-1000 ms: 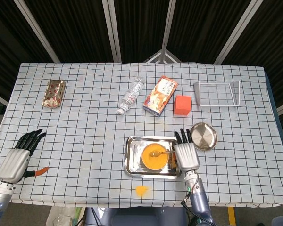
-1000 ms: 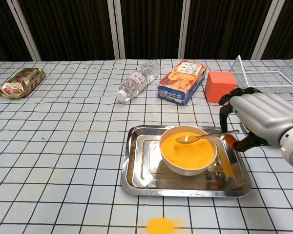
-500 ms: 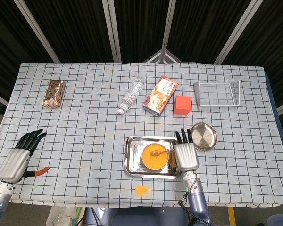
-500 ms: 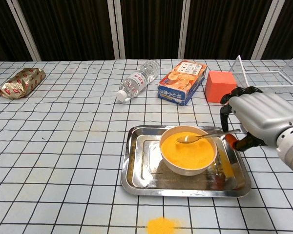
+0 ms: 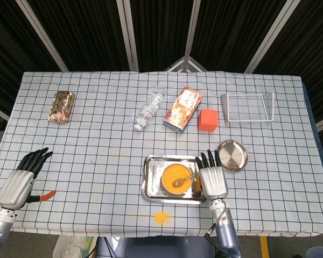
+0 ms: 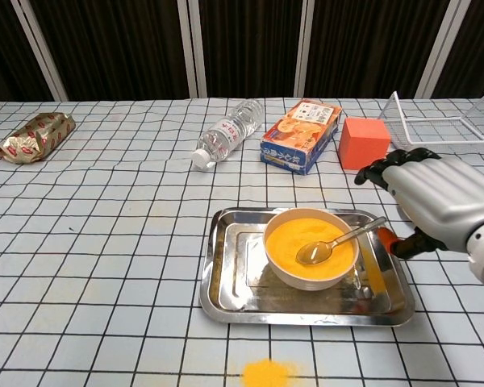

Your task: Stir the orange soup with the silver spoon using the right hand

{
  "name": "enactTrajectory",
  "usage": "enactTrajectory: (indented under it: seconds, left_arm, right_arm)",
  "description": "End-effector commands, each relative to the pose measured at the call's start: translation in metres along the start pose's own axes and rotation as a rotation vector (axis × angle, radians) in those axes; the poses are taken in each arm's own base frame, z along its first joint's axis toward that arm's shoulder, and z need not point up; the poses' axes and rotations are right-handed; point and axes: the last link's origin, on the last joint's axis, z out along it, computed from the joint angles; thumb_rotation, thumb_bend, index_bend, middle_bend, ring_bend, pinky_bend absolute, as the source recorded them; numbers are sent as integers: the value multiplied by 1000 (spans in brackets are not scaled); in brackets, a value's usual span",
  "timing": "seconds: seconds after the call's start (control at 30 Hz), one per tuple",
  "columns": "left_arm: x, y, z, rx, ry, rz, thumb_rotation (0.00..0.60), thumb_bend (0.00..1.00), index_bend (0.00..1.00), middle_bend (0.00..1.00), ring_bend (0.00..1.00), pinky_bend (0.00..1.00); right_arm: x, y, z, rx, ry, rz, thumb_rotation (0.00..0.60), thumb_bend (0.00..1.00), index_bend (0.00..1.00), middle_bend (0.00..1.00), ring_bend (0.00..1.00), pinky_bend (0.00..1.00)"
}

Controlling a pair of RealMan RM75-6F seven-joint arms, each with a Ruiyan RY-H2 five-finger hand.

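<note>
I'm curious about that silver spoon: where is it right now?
In the chest view the silver spoon sits right of centre, its scoop resting in the orange soup in the white bowl, its handle slanting towards the right hand.

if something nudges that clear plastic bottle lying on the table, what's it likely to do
The bottle lies on its side and looks round, so it would probably roll. It appears empty and clear, so likely light and easy to dent. The cloth might slow it a little.
</note>
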Motion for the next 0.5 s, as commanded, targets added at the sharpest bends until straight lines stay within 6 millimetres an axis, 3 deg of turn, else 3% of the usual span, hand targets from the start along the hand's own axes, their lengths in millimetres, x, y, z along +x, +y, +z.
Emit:
enactTrajectory:
  seconds: [0.03,0.2,0.33,0.5]
  left_arm:
    - [0,0,0,0,0,0,600,20,0,0,0,0]
    - [0,0,0,1,-1,3,600,20,0,0,0,0]
    - [-1,1,0,1,-1,4,600,20,0,0,0,0]
    - [-1,0,-1,3,-1,7,600,20,0,0,0,0]
  right_arm:
    - [2,2,-4,5,0,2,600,515,191,148,0,0]
    - [7,6,-9,22,-7,13,600,535,191,143,0,0]
    - [9,10,-11,26,-26,8,600,700,191,137,0,0]
    - [6,10,-11,34,-52,-5,600,790,191,136,0,0]
